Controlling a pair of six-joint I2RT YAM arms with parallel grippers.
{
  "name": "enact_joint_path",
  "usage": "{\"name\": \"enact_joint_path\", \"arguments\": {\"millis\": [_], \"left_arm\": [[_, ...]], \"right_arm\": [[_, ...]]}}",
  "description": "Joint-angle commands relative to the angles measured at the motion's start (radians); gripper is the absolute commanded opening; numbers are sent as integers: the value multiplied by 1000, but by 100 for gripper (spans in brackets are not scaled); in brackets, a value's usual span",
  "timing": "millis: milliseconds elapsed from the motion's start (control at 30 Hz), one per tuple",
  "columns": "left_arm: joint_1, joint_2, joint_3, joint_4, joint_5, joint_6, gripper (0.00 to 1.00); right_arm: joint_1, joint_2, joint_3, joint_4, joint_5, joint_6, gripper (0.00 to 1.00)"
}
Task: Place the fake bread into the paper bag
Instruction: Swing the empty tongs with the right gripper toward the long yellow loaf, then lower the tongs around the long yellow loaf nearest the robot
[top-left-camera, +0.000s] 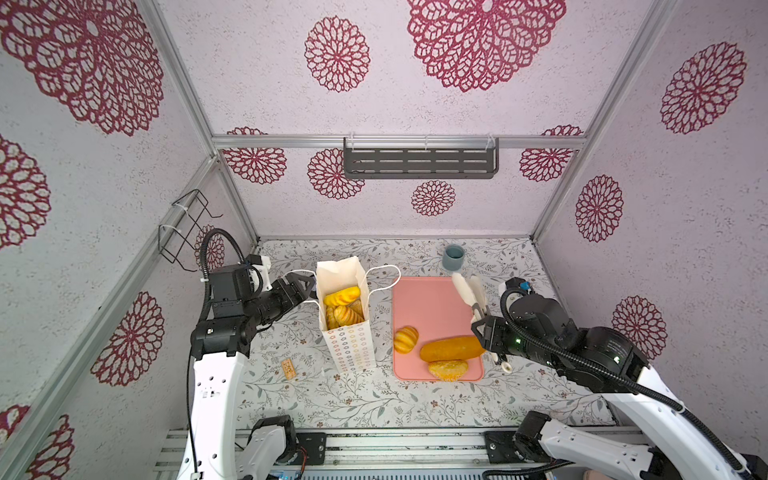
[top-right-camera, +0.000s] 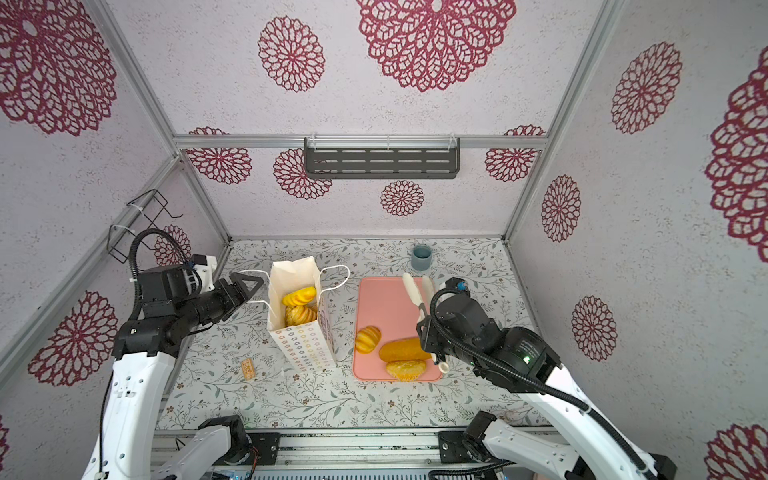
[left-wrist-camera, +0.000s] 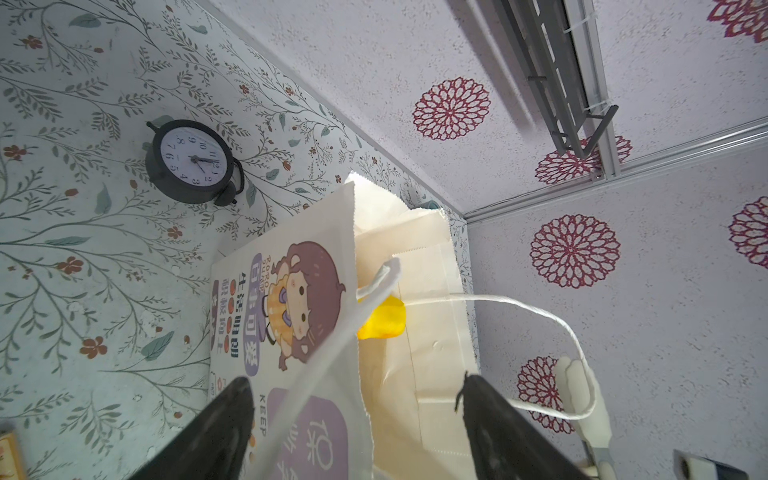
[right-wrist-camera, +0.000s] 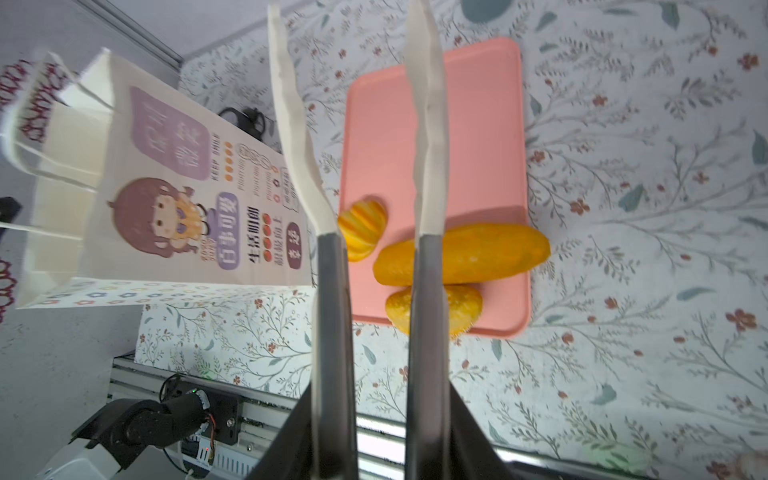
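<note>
Bread lies nearest the robot: a long loaf (top-left-camera: 451, 348), a ridged bun (top-left-camera: 406, 339) and an oval piece (top-left-camera: 448, 370) rest on the near end of the pink tray (top-left-camera: 428, 299), the loaf and the oval piece touching. Left of the tray, the paper bag (top-left-camera: 351, 349) stands upright on the table (top-left-camera: 332, 399) with several yellow pastries (top-left-camera: 343, 307) inside. The left gripper (top-left-camera: 311, 286) sits just beside the bag, released, with a cord handle (left-wrist-camera: 332, 365) running between its spread jaws. The right gripper (top-left-camera: 484, 328) grasps tongs (top-left-camera: 467, 291), whose white tips stand apart and empty. Farther back stands a cup (top-left-camera: 453, 257).
</note>
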Motion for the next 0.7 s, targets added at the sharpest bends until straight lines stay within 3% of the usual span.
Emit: {"name": "enact_joint_path", "arguments": {"millis": [0, 133, 333, 667], "left_arm": [[6, -9, -21, 43, 12, 4, 83], [6, -11, -32, 57, 22, 0, 83], [6, -14, -39, 58, 24, 14, 83], [7, -17, -50, 80, 38, 11, 83]], "right_arm": [[-33, -29, -41, -46, -77, 76, 40], [-93, -48, -93, -81, -132, 92, 42], [-223, -31, -176, -58, -303, 92, 43], [-509, -30, -277, -5, -572, 116, 43]]}}
